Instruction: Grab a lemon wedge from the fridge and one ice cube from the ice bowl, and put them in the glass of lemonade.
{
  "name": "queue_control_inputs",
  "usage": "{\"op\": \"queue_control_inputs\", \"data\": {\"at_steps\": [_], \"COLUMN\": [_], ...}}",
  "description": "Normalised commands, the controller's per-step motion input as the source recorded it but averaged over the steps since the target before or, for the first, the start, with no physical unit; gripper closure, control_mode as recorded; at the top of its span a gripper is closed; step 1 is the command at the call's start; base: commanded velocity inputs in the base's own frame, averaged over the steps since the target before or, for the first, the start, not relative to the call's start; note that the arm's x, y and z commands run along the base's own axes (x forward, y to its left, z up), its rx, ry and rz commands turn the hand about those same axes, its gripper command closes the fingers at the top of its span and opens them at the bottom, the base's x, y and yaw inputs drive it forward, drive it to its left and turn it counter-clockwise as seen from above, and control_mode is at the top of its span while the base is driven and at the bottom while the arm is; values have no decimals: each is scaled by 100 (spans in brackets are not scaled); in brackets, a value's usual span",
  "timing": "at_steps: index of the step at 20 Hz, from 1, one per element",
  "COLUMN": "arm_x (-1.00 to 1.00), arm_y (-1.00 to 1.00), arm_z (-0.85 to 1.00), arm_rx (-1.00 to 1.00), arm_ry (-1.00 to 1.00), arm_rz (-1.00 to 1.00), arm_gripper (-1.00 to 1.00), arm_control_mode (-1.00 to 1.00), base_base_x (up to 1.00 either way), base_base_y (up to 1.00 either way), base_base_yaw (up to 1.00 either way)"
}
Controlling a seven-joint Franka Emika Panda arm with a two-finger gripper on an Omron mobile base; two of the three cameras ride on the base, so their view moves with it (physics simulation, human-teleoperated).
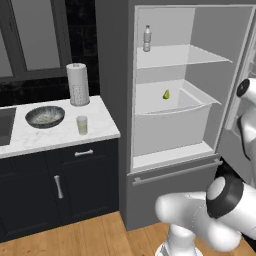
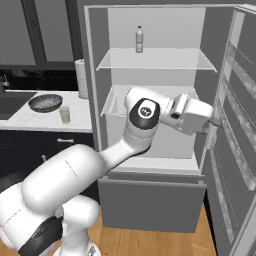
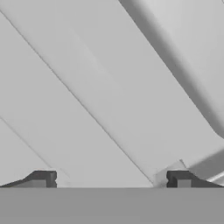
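While my gripper [image 3: 112, 179] hangs fingers apart by the fridge [image 1: 200, 75] door, it points at the fridge's pale panels, not the lemon wedge [image 1: 166, 94].

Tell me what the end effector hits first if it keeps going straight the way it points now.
Probably a pale grey inner fridge surface: the open end effector faces flat panels close ahead. Depth is unclear.

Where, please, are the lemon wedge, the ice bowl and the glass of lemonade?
lemon wedge [image 1: 166, 94], left base view, its middle.
ice bowl [image 1: 34, 121], left base view, its near rim.
glass of lemonade [image 1: 82, 126], left base view, its side wall.
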Motion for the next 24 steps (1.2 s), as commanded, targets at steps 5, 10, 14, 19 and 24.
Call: {"op": "queue_control_inputs", "data": {"at_steps": [5, 10, 14, 19, 24], "arm_x": [-59, -2, 0, 0, 0], "arm_y": [76, 83, 89, 92, 97], "arm_z": [45, 19, 1, -9, -24], "arm_rx": [9, 28, 39, 45, 42], "arm_ry": [-8, -12, -4, 0, 0], "arm_rz": [12, 23, 37, 49, 56], "arm_gripper": [-100, -100, -100, -100, -100], "arm_control_mode": [-100, -100, -100, -100, -100], "base_base_x": [0, 0, 0, 0, 0], "base_base_y": [0, 0, 0, 0, 0], "base_base_yaw": [0, 0, 0, 0, 0]}}
